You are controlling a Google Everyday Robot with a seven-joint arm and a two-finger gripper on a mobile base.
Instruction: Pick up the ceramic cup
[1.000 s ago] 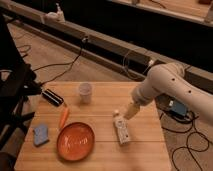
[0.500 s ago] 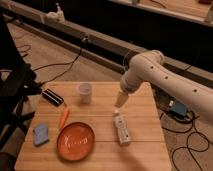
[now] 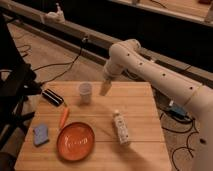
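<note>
The cup (image 3: 85, 92) stands upright at the far left of the worktop (image 3: 142, 105). The claw (image 3: 105, 89) hangs just right of it, seemingly not touching, and I cannot tell whether it is spread or pressed together. Nearer lie a plate (image 3: 75, 141) and, to its right, a bottle (image 3: 121, 127) on its side.

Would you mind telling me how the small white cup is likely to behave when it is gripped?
The ceramic cup stands upright and looks rigid, so it probably will not deform. It seems to narrow toward the base, so a sideways nudge may tip it. Its smooth wall may prove slippery. The gripper hangs close beside it.
</note>
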